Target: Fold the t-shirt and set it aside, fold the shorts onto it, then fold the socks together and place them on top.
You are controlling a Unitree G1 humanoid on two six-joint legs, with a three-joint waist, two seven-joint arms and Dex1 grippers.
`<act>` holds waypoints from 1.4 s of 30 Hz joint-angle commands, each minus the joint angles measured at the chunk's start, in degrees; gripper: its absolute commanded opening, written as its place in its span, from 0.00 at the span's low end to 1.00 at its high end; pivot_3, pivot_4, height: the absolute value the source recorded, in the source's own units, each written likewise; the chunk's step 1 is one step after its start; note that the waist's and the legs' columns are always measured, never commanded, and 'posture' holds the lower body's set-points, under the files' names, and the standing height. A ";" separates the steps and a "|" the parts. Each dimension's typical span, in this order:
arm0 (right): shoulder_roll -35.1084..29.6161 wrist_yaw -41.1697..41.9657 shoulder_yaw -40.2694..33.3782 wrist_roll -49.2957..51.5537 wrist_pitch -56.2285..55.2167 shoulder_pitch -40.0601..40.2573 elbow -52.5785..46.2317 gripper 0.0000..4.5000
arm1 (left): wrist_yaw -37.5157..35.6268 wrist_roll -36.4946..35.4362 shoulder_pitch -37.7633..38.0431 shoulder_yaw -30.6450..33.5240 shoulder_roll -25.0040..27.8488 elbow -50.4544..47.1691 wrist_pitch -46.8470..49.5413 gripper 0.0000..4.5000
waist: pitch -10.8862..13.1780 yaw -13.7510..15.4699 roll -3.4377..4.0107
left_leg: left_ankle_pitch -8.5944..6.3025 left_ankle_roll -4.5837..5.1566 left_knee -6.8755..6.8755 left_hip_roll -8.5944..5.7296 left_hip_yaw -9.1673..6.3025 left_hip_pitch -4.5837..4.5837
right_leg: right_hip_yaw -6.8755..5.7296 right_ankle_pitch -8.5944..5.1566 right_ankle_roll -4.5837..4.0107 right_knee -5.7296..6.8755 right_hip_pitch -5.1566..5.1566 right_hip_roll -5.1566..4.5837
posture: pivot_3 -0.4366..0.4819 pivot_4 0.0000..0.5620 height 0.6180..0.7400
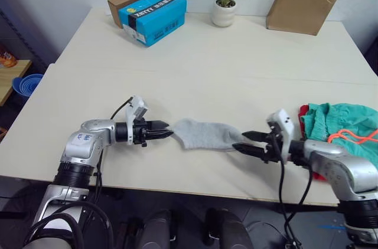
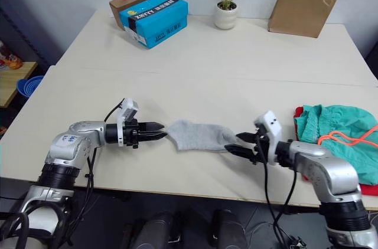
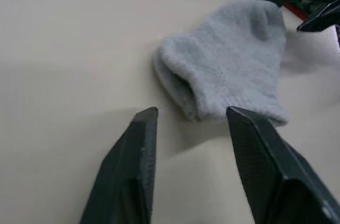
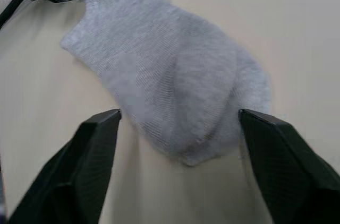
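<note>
My right end effector and left end effector, both spread, flank the socks; long axis runs left-right.

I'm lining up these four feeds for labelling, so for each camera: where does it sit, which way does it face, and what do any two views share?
Left eye view: on the head, looking forward and down over the table; both arms show, the left gripper and right gripper flanking the socks.
Right eye view: beside it, same scene, with the shorts lying on the t-shirt.
Left wrist view: looks along its open fingers at the socks' cuff.
Right wrist view: looks along its open fingers at the other end.
Both wrist views share the socks and each shows the opposite gripper.
</note>
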 commanded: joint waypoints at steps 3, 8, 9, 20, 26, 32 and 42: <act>-2.25 5.38 -8.78 5.73 -4.06 1.74 -4.26 0.95 | -1.12 -5.12 2.06 7.86 1.02 -5.92 -3.27 0.64 | 0.00 -0.07 0.00 | -0.01 0.01 -0.04 0.00 0.00 0.00 | 0.00 0.00 0.00 -0.04 0.01 0.00 | 0.48 0.27 1.00; 5.36 2.34 -1.09 0.72 -12.25 -1.71 -6.62 0.55 | 2.25 -4.63 1.77 4.58 -5.80 -11.19 -5.81 0.36 | 0.00 -0.17 0.00 | 0.00 -0.02 -0.07 0.01 -0.02 0.14 | 0.01 0.00 0.00 -0.03 0.14 0.00 | 0.48 0.27 1.00; 7.24 0.99 1.23 -2.36 -15.40 -2.22 -6.08 0.48 | 2.95 -3.19 1.64 3.13 -7.29 -10.87 -7.27 0.29 | 0.00 -0.14 0.00 | 0.01 -0.02 -0.06 0.01 -0.02 0.16 | 0.01 0.00 0.01 -0.02 0.15 0.00 | 0.48 0.27 1.00; 16.14 -9.60 11.97 -23.63 -38.21 1.58 5.98 0.01 | 16.14 10.23 2.22 -3.74 -16.81 0.67 -19.56 0.00 | 0.00 -0.11 0.00 | 0.08 -0.04 -0.04 -0.04 0.13 0.07 | 0.02 0.01 0.02 0.05 0.03 0.04 | 0.48 0.27 1.00; 16.18 -8.03 7.98 -20.83 -42.99 5.64 9.26 0.01 | 16.10 15.40 5.32 -7.61 -14.84 2.35 -22.83 0.00 | -0.05 -0.16 0.00 | 0.07 -0.02 -0.07 -0.02 0.10 0.23 | 0.04 0.03 0.05 0.06 0.14 0.04 | 0.48 0.27 1.00; 16.06 -5.00 3.25 -13.66 -42.37 8.52 6.67 0.01 | 16.42 13.95 5.99 -5.89 -15.46 2.40 -25.62 0.00 | -0.11 -0.15 0.05 | -0.01 0.04 -0.08 0.00 -0.01 0.41 | 0.02 0.03 0.05 -0.05 0.41 -0.01 | 0.48 0.27 1.00; 10.15 -18.52 -6.98 15.82 -2.95 14.85 -11.08 0.53 | 3.83 4.08 4.14 -3.84 -13.88 -4.57 -26.04 0.00 | -0.08 -0.08 0.10 | -0.11 0.23 -0.15 0.02 -0.13 0.30 | -0.02 0.02 0.03 -0.14 0.35 -0.03 | 0.48 0.27 1.00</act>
